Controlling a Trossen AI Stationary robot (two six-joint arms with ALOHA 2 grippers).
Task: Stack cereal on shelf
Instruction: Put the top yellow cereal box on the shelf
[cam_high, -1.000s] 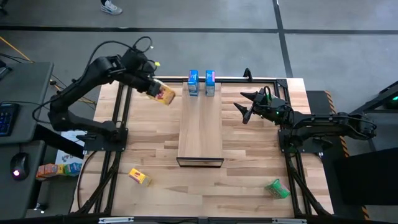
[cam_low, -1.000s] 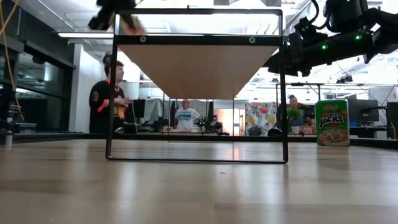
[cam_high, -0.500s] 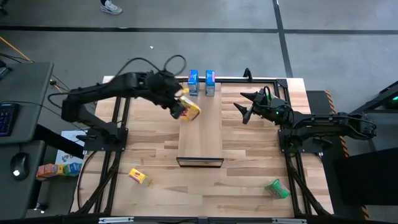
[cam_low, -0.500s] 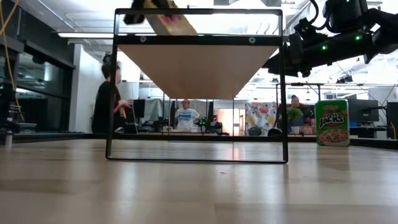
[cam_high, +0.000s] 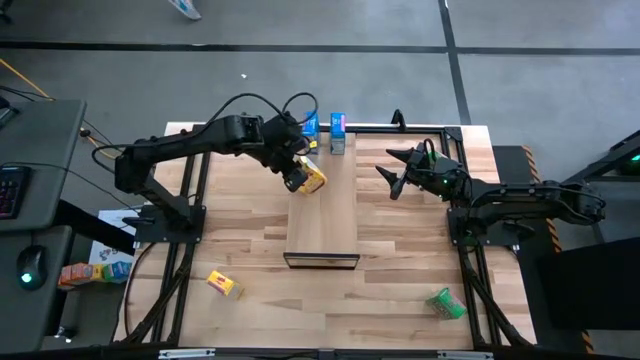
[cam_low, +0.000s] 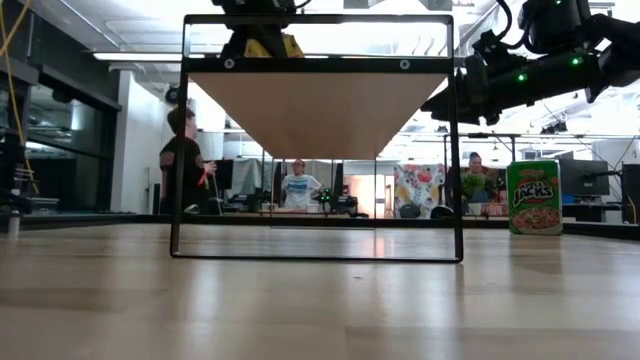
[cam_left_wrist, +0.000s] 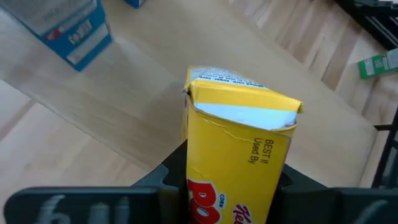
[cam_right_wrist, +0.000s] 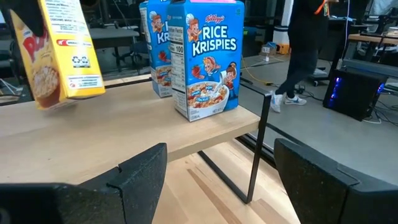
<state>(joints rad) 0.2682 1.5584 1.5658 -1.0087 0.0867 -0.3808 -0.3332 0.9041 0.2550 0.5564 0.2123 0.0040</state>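
The yellow Corn Pops box (cam_left_wrist: 239, 152) carries red lettering, and a brown cereal picture shows on its face in the right wrist view. The two Rice Krispies boxes (cam_right_wrist: 208, 59) are blue with white lettering. The shelf (cam_high: 325, 215) is pale wood with a dark front edge. The bench (cam_high: 400, 270) is striped butcher-block. Another yellow box (cam_high: 224, 285) and a green Apple Jacks box (cam_low: 533, 197) lie elsewhere. Both arms are dark.

One camera looks straight down over my table; another sits level at tabletop height. My wrist cameras sit close, both sharing the shelf (cam_right_wrist: 112, 127) and yellow cereal box (cam_left_wrist: 239, 149).
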